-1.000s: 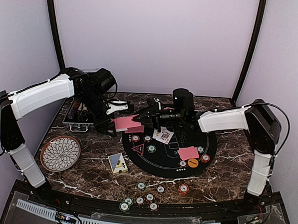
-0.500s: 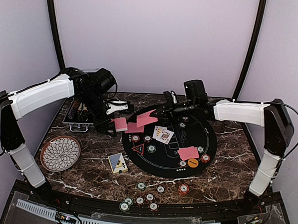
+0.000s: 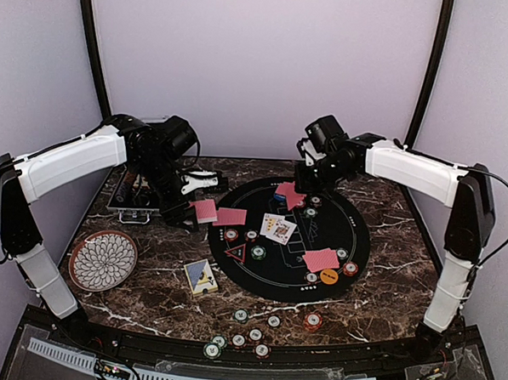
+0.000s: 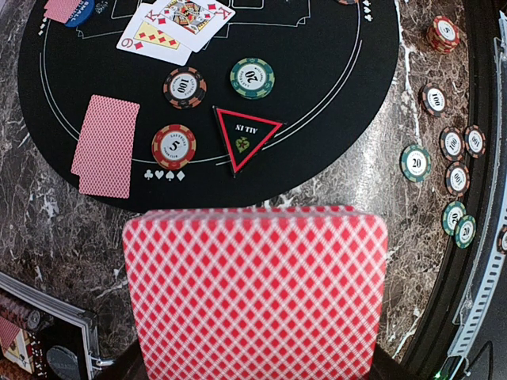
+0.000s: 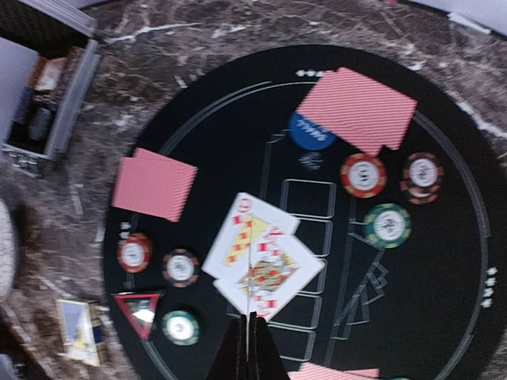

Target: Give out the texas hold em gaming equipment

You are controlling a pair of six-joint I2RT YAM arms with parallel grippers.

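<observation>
Two claws | left claw (image 3: 195,208) grips red lattice-backed card deck (image 4: 253,293) (slightly blurred) | right claw (image 5: 248,342) pinched together

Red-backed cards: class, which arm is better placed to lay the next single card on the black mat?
Probably right. The right arm pinches one card, seen edge-on, in its jaws over the mat. The left arm holds the whole deck beside the mat's left edge.
</observation>
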